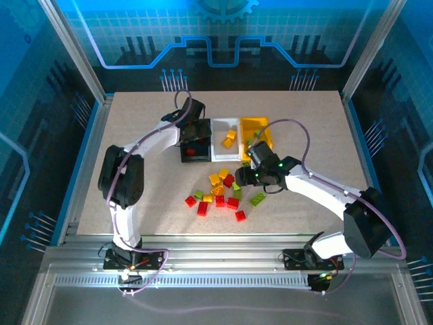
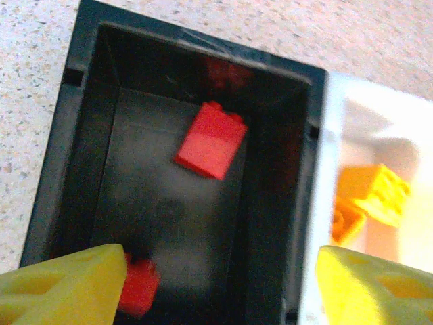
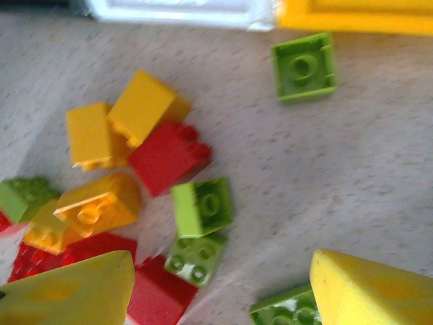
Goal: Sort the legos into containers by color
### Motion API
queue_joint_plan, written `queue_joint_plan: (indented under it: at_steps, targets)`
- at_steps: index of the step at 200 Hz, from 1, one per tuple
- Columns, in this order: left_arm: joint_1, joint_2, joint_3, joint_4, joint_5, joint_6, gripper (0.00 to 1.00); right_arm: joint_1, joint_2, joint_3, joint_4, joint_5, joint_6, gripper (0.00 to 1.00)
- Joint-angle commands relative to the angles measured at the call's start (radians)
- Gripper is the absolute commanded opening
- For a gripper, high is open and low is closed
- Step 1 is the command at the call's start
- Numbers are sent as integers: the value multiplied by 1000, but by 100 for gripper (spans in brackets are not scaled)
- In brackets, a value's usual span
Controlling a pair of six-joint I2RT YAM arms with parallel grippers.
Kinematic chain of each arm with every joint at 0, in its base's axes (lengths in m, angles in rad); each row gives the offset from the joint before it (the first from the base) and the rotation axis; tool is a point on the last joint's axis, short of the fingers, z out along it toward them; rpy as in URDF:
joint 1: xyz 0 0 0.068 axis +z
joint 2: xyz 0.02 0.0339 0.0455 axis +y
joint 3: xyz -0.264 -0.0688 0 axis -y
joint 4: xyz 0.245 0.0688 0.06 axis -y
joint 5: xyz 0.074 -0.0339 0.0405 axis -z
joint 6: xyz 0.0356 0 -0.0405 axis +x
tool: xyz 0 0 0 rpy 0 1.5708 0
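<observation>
Three bins stand in a row at the table's middle back: black bin [image 1: 195,145], white bin [image 1: 224,139], yellow-orange bin [image 1: 258,134]. My left gripper [image 2: 220,284] hovers open over the black bin [image 2: 81,135], which holds a red brick [image 2: 211,140] and another red brick [image 2: 139,288] by my left finger. Yellow bricks [image 2: 372,193] lie in the white bin [image 2: 325,169]. My right gripper [image 3: 220,288] hangs open above the loose pile [image 1: 220,193] of red, yellow and green bricks. Two lime bricks [image 3: 201,206] [image 3: 195,257] lie between its fingers, a red brick [image 3: 168,157] just beyond.
A lone green brick [image 3: 304,66] lies near the yellow-orange bin's rim [image 3: 352,17]. Another green brick [image 1: 258,199] sits right of the pile. Bare tabletop [image 1: 135,122] spreads left of the bins and at the right [image 1: 325,135]. A metal frame rail [image 1: 216,254] edges the front.
</observation>
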Motion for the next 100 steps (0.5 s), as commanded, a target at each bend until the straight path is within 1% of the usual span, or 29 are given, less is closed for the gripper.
queue_joint_plan:
  at_steps: [1, 16, 35, 50, 78, 100]
  targets:
    - [-36, -175, -97, 76, 79, -31, 86, 69, 37, 21, -25, -52, -44, 71]
    - [-63, -265, -193, 109, 90, -44, 99, 117, 71, 34, -22, -51, -49, 71]
    - [-106, -392, -327, 132, 84, -52, 99, 177, 117, 55, 1, -41, -56, 73]
    - [-134, -494, -435, 135, 52, -66, 99, 225, 164, 90, -2, -13, -55, 73]
    - [-141, -681, -617, 129, 22, -116, 99, 283, 252, 155, -18, 54, -31, 73]
    - [-139, -777, -690, 81, -1, -120, 99, 300, 304, 189, -40, 90, -21, 72]
